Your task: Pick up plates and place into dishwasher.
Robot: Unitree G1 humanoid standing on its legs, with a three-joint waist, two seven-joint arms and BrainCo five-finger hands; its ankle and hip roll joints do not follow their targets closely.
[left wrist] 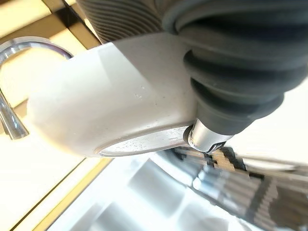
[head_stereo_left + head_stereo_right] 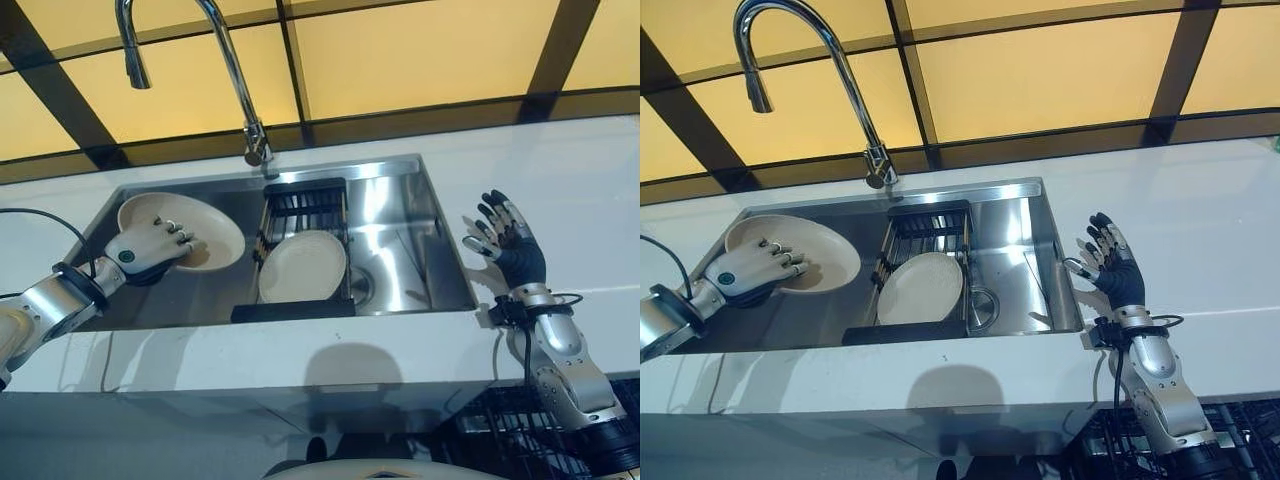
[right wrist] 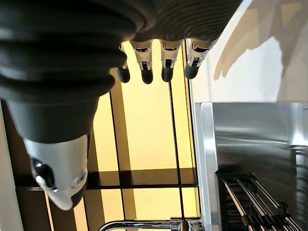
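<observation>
A cream plate point(image 2: 205, 228) is tilted up in the left half of the steel sink point(image 2: 440, 250). My left hand point(image 2: 148, 250) is shut on its near rim, fingers curled over the top. The left wrist view shows that plate's underside point(image 1: 110, 96) against the hand. A second cream plate point(image 2: 303, 267) leans in a black wire rack point(image 2: 305, 200) in the middle of the sink. My right hand point(image 2: 507, 240) is raised over the white counter just right of the sink, fingers point(image 3: 166, 62) spread straight and holding nothing.
A tall curved faucet point(image 2: 235, 80) rises behind the sink. White counter point(image 2: 560, 190) surrounds the sink. A black wire basket point(image 2: 500, 432) sits low under the counter's front edge by my right arm. Yellow panels in dark frames point(image 2: 420, 50) form the back wall.
</observation>
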